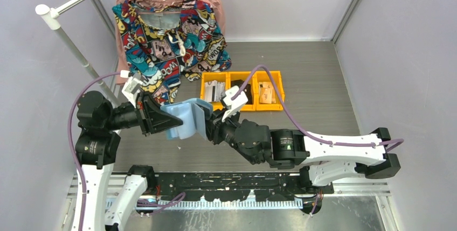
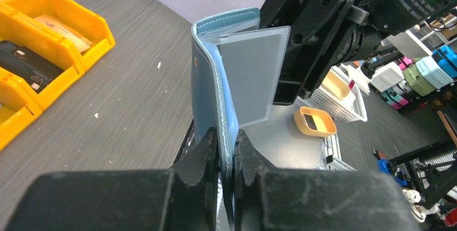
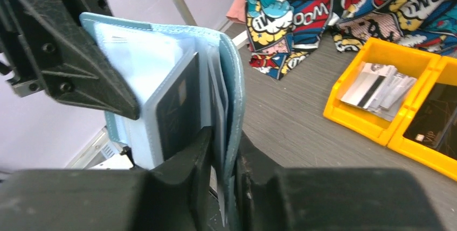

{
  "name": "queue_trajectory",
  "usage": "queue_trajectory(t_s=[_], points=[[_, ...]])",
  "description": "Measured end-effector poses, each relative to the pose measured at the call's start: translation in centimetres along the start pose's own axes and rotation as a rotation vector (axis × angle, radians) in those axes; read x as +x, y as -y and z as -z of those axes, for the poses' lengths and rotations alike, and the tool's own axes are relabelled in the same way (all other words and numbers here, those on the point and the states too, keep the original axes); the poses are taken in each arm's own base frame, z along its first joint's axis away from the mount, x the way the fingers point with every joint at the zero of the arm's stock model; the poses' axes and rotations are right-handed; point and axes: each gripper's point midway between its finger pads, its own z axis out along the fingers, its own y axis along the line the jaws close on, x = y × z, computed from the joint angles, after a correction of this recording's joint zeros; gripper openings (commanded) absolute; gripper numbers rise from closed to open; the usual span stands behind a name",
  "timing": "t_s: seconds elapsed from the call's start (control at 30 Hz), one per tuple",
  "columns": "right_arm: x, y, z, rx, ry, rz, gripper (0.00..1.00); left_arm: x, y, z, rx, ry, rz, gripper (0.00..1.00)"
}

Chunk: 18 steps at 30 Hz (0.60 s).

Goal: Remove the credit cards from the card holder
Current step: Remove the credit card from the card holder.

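- Left arm [image 1: 97, 128] and right arm [image 1: 302, 147], nearest the top camera, reach inward and meet over the near middle of the table [image 1: 323, 80]. The holder hangs between them, clear of the table.
- Shirt [image 1: 172, 32]: comic print, on a hanger at the far left; no part of the task.
- Bins [image 1: 241, 88]: three orange, in a row beyond the arms and nearer the right arm. The leftmost holds pale cards [image 1: 214, 90]; the other two hold dark and tan ones.
- Holder [image 1: 186, 120]: teal, opened like a book, its spine standing upright in both wrist views and its sleeves fanned between the covers.
- Left jaws: pressed together on the lower edge of one cover and its adjoining leaves, so this arm acts as the clamp.
- Right jaws: drawn narrow astride the opposite cover and a few sleeves. Whether they already pinch cannot be told.
- Sleeve [image 2: 253, 75]: frosted and free-standing, just before the right arm's wrist. Whether it holds a card is unclear.
- Card [image 3: 175, 107]: dark, seated in a sleeve, its long axis parallel to the spine.
  - It lies just beside the right jaws on the side toward the left arm, outside the gap.
  - Judged from this, the right arm is the nearer and freer one, and its jaws would need to shift one leaf toward the left arm to reach the card's edge.
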Motion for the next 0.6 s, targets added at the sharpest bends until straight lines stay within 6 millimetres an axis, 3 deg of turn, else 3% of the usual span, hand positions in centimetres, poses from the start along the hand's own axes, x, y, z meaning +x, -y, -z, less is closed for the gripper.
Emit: queue_trajectory(t_s=[0.07,0.1,0.27,0.37,0.6], points=[[0.0,-0.7,0.2,-0.052,0.003,-0.012,0.03,0.0,0.0,0.0,-0.001,0.0,-0.006,0.01],[0.0,-0.9,0.4,-0.074,0.003,-0.012,0.01,0.1,0.0,0.0,-0.002,-0.002,-0.01,0.04],[0.0,-1.6,1.5,-0.166,-0.008,-0.018,0.01,0.4,0.0,0.1,0.0,-0.012,-0.02,0.28],[0.1,-1.6,1.1,-0.131,-0.039,0.03,0.01,0.5,0.0,0.1,-0.003,-0.012,-0.007,0.32],[-0.8,-2.1,-1.6,0.136,-0.077,0.287,0.01,0.4,-0.2,0.1,-0.033,0.011,0.024,0.34]])
